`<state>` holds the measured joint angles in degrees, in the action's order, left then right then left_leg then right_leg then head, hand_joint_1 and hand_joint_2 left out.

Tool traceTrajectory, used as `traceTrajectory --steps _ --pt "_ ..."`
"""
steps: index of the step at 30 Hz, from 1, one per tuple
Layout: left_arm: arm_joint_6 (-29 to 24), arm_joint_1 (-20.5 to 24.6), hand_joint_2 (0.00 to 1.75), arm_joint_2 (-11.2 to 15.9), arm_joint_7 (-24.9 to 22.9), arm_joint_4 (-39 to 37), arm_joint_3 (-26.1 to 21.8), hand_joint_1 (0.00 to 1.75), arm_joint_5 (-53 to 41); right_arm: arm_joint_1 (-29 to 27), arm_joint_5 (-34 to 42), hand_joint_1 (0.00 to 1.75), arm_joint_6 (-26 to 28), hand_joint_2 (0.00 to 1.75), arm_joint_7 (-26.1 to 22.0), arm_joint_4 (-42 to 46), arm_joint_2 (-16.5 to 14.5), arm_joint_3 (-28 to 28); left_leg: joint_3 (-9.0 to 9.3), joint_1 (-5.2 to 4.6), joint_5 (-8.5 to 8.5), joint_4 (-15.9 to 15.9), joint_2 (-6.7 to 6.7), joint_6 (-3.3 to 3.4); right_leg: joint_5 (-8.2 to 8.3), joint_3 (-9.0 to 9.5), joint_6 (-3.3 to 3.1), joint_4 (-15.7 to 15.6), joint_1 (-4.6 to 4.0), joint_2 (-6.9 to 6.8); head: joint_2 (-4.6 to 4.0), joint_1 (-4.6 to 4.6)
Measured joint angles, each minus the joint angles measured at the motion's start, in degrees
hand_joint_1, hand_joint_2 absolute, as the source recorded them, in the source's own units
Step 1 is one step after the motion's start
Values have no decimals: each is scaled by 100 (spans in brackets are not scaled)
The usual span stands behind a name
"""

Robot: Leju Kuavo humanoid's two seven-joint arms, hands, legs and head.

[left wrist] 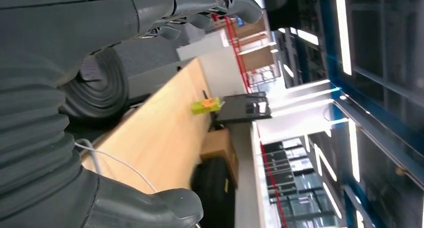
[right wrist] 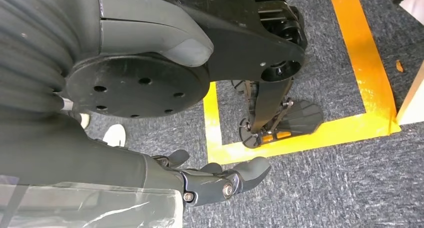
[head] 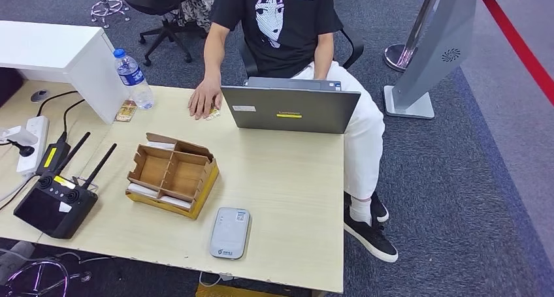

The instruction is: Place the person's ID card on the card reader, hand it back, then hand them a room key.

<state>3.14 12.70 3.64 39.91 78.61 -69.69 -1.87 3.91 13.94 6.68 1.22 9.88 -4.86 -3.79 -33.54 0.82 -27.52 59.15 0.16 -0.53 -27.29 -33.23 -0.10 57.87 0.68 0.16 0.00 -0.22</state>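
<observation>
A grey-white card reader [head: 230, 233] lies flat near the table's front edge. Behind it to the left stands an open wooden box [head: 172, 175] with compartments and white cards [head: 159, 202] tucked along its sides. A seated person in a black T-shirt rests a hand [head: 204, 101] on the far side of the table, with a small card [head: 213, 115] just under the fingertips. My left hand [left wrist: 200, 7] tilts upward beside the table edge with fingers apart, holding nothing. My right hand [right wrist: 215, 180] hangs over the carpet, fingers loosely spread and empty.
A grey laptop [head: 290, 108] stands open before the person. A water bottle [head: 134, 79] and a small packet [head: 125, 111] sit at the back left. A black remote controller [head: 56, 202] with antennas and a white power strip [head: 32, 142] occupy the left side.
</observation>
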Motion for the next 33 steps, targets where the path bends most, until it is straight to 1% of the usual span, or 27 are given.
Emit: traceTrajectory --steps 3,4,7,8,12,14,16,18,20,22,24,26,28,32,33 --pt "-164 -40 175 1 0 -331 -195 0 170 -1 54 0 -1 175 5 0 37 -32 0 -3 -1 0 0 1 1 2 1 0 0 1 0 -1" --pt "-211 -60 175 3 1 -465 -238 0 202 -3 62 6 3 175 8 0 50 -51 0 -3 0 0 0 1 1 2 1 0 1 0 0 0" --pt "-357 -120 175 60 2 -1056 -372 129 131 -3 87 137 7 175 9 2 83 -122 1 -5 0 0 -1 2 2 2 1 -1 2 -2 0 0" --pt "-438 -147 175 109 2 -1341 -402 172 77 -4 95 175 -5 175 3 2 89 -144 1 -4 0 0 -1 1 2 2 1 -1 3 -2 0 -1" --pt "-768 -241 175 393 -12 -2758 -469 175 -74 -9 96 175 -80 175 -34 2 110 -227 1 -2 -1 0 -1 1 1 2 1 -1 3 -2 0 -1" --pt "-984 -287 175 537 -107 -3569 -489 175 -126 -9 88 175 -104 175 -44 2 113 -256 1 -2 -1 -1 -1 1 1 2 0 -1 3 -1 0 -2" --pt "-1205 -343 175 612 -337 -4268 -492 175 -187 -10 81 175 -121 175 -45 2 115 -275 0 -2 -1 -1 0 1 1 1 0 -1 3 0 0 -3" --pt "-1383 -401 175 627 -670 -4811 -493 175 -278 -9 72 175 -130 175 -45 3 116 -287 -1 -2 -1 0 0 2 1 0 1 -3 2 -1 0 -3" --pt "-1544 -453 175 611 -1090 -5229 -491 149 -427 -9 55 118 -135 175 -45 3 117 -290 -1 -5 -2 0 0 3 0 1 3 -4 3 -1 0 -3" --pt "-1615 -502 175 572 -1543 -5554 -480 62 -588 -9 40 31 -139 175 -37 2 118 -290 -1 -8 -3 0 0 4 0 0 3 -6 3 -1 0 -3" --pt "-1535 -548 175 517 -1989 -5805 -456 0 -666 -9 3 0 -150 175 -18 3 119 -290 -1 -8 -4 1 0 6 1 1 4 -6 4 -1 0 -2" --pt "-1407 -609 175 450 -2403 -5979 -370 0 -632 -24 -69 0 -180 175 3 10 126 -288 0 -8 -5 1 0 7 1 1 4 -7 3 -1 0 -1" --pt "-1298 -703 175 374 -2677 -6084 -128 0 -558 -69 -150 0 -225 175 14 37 141 -283 1 -8 -7 2 1 10 1 1 4 -7 3 0 0 -2" --pt "-1169 -882 175 262 -2891 -6150 512 0 -459 -185 -300 0 -273 175 12 124 174 -259 0 -6 -9 2 0 12 0 1 4 -7 3 -1 0 -3" --pt "-1156 -901 175 253 -2910 -6152 596 0 -448 -199 -316 0 -277 175 10 138 178 -255 0 -6 -9 1 0 13 0 1 4 -6 3 -1 0 -4"
